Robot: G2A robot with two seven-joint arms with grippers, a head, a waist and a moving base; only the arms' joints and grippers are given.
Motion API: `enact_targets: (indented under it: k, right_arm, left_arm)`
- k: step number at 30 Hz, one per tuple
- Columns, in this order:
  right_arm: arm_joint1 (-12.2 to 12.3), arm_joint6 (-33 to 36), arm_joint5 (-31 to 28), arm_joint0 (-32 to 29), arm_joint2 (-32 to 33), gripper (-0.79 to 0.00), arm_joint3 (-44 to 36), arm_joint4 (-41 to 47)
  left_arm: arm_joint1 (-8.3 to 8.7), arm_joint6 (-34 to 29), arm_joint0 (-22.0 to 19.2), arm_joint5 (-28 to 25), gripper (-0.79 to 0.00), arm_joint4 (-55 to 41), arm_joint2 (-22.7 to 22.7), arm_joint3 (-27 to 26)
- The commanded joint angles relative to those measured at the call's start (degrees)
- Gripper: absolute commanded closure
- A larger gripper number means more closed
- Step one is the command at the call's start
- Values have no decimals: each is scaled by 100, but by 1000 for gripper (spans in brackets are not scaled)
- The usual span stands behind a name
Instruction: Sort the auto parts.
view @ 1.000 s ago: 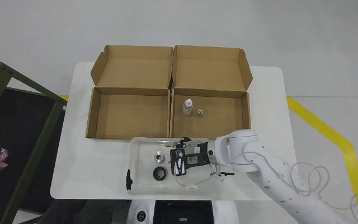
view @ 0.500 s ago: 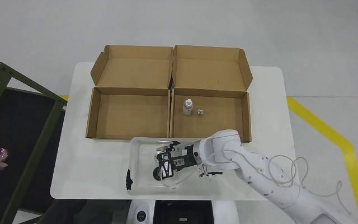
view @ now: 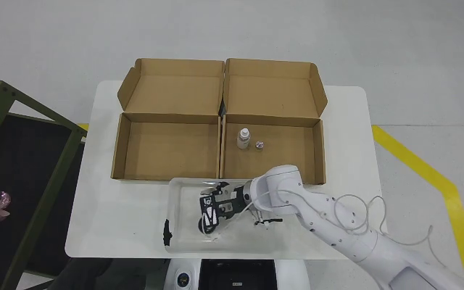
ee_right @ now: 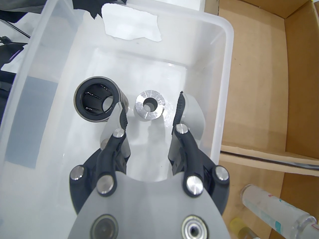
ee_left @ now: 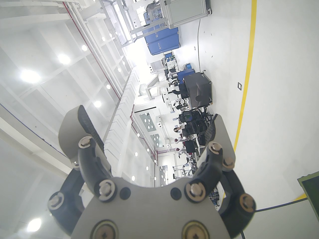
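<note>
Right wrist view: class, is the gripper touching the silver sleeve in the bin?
Apart. In the right wrist view the right gripper has its jaws open around the silver sleeve, a gap showing on each side.

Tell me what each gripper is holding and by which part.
Nothing is held. The right gripper hangs open in the clear bin, its fingers either side of the silver bushing, not closed on it. The left gripper is open and empty.

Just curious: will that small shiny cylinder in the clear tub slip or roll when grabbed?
The silver cylinder looks like thick machined metal, so it is probably stiff and heavy for its size. Its polished sides may slip, though ribbed pads on the right gripper should help. Standing on end, it likely won't roll.
</note>
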Motion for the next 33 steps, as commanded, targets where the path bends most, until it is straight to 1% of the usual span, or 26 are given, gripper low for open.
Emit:
enact_targets:
  k: [1, 22, 33]
  right_arm:
    - [-21, -21, 12, 22, -20, -372, 50, -21]
    - [-317, -136, -10, 271, -355, -372, 650, -113]
    - [-479, -186, -16, 343, -538, -354, 929, -206]
  left_arm:
    - [0, 0, 0, 0, -785, 0, 0, 0]
    - [0, 0, 0, 0, -785, 0, 0, 0]
    - [0, 0, 0, 0, -785, 0, 0, 0]
